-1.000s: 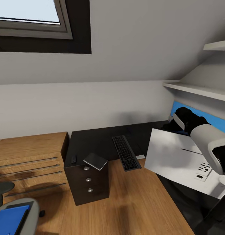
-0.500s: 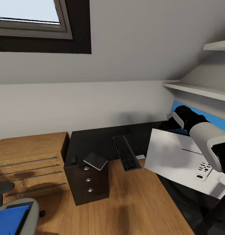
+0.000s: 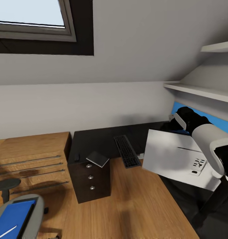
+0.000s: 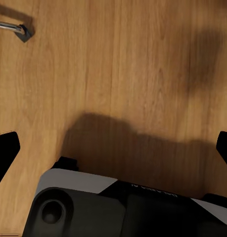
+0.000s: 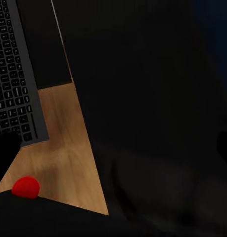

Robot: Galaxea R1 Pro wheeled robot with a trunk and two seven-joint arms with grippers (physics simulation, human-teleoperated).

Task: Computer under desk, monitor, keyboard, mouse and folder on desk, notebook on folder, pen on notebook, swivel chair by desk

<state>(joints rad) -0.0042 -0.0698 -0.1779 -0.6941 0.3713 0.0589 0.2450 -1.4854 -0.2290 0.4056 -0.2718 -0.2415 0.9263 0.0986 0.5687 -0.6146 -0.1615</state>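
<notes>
The black-topped desk (image 3: 94, 141) carries the keyboard (image 3: 127, 151) (image 5: 14, 74), a small dark mouse (image 3: 76, 157) at its left end, and the grey notebook (image 3: 97, 159) overhanging the drawer unit. The monitor (image 3: 170, 156) leans tilted, its white back toward me, over the desk's right wing. My right forearm (image 3: 190, 121) reaches behind it. In its wrist view the right gripper (image 5: 113, 148) is open above the dark desk top beside the keyboard. My left gripper (image 4: 113, 148) hangs open over wooden floor. The blue folder (image 3: 13, 215) lies on the swivel chair (image 3: 32, 212) with the white pen (image 3: 6, 231) on it. The computer is out of view.
A low light-wood cabinet (image 3: 28, 156) stands left of the desk against the wall. White shelves (image 3: 197, 89) jut out above the blue back panel (image 3: 206, 118) under the sloping ceiling. Wooden floor (image 3: 137, 205) lies between the chair and desk.
The whole view has shifted, so the camera moved; more of the chair, folder and pen now shows at the lower left. The things on the desk lie as before.
</notes>
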